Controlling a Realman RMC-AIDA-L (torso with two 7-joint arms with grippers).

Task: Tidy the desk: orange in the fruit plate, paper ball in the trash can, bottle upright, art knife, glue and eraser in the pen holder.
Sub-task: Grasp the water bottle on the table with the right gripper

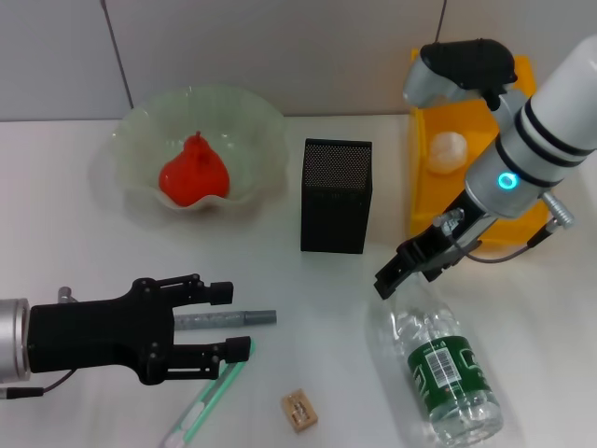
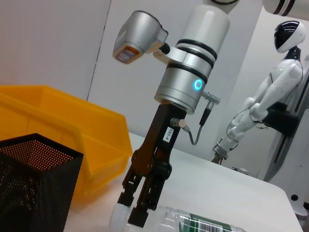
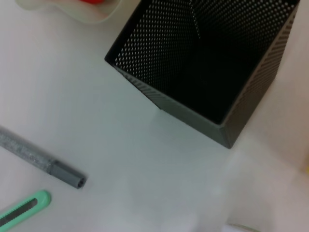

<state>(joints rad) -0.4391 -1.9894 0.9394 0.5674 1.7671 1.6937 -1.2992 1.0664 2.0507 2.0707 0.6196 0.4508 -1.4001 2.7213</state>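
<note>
Left claw: my left claw point(image 1: 227, 320) hangs over the tabletop point(image 1: 84, 233), fingers spread wide, holding nothing.
Glue: the grey glue point(image 1: 224, 319) stick lies flat below my left fingers; they do not touch it.
Art knife: the green art knife point(image 1: 201, 406) lies below the lower finger.
Fruit plate: the fruit plate point(image 1: 140, 131) holds a red fruit point(image 1: 194, 172).
Eraser: the eraser lies on the tabletop, near the knife.
Pen holder: the black mesh pen holder point(image 1: 336, 195) stands upright.
Right claw: my right claw point(image 1: 390, 276) is at the bottle's cap end, fingers wide apart around the neck.
Bottle: the bottle point(image 1: 438, 369) lies on its side.
Trash can: the yellow trash can point(image 1: 424, 201) holds the paper ball point(image 1: 447, 152).
</note>
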